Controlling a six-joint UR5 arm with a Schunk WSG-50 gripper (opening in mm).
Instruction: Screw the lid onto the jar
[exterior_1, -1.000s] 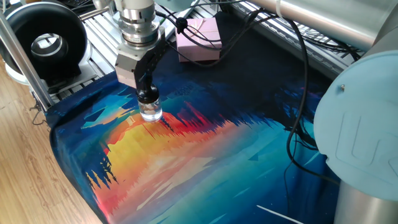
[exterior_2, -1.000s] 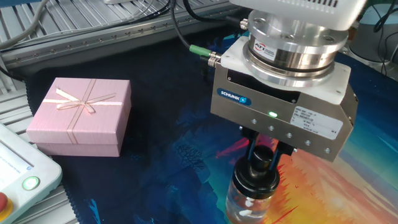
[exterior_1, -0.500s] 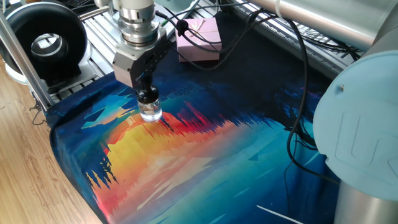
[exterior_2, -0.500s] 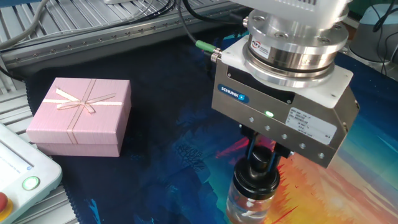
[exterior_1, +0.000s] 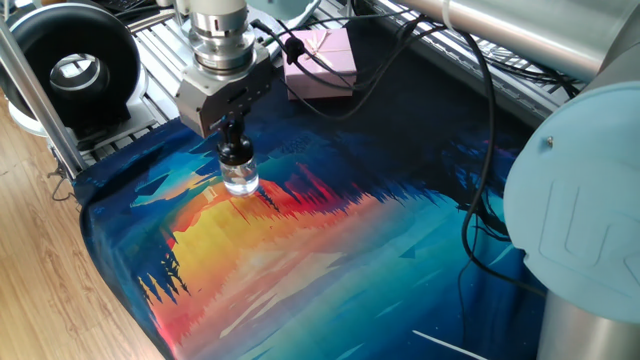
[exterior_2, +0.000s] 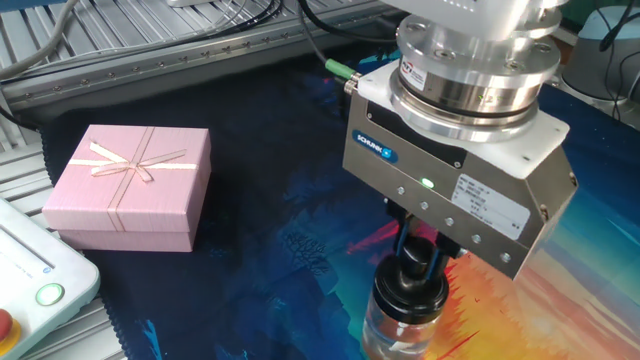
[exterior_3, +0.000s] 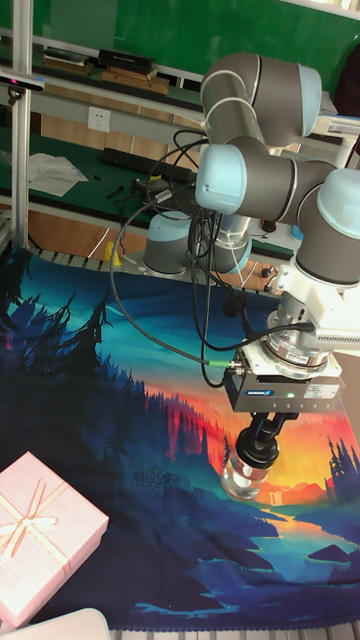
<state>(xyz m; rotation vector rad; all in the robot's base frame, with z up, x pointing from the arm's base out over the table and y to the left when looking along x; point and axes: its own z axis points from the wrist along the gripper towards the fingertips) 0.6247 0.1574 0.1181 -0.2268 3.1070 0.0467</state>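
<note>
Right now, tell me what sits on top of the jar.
The black lid caps the jar, with the gripper shut on its knob. The threads are hidden.

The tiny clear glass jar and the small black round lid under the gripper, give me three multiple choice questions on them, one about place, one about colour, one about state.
1. Where is the small black round lid?
A. On the pink gift box
B. On top of the tiny clear glass jar
C. Lying on the cloth beside the jar

2. What colour is the ribboned gift box?
A. Pink
B. Green
C. Yellow

3. How is the gripper?
A. Open, far above the cloth
B. Shut on the lid's knob
C. Shut on the gift box

Answers:
1 B, the lid sits on the neck of the jar, which hangs upright above the colourful cloth.
2 A, its lid and sides are pale pink.
3 B, the black fingers clasp the knob from both sides.
</note>
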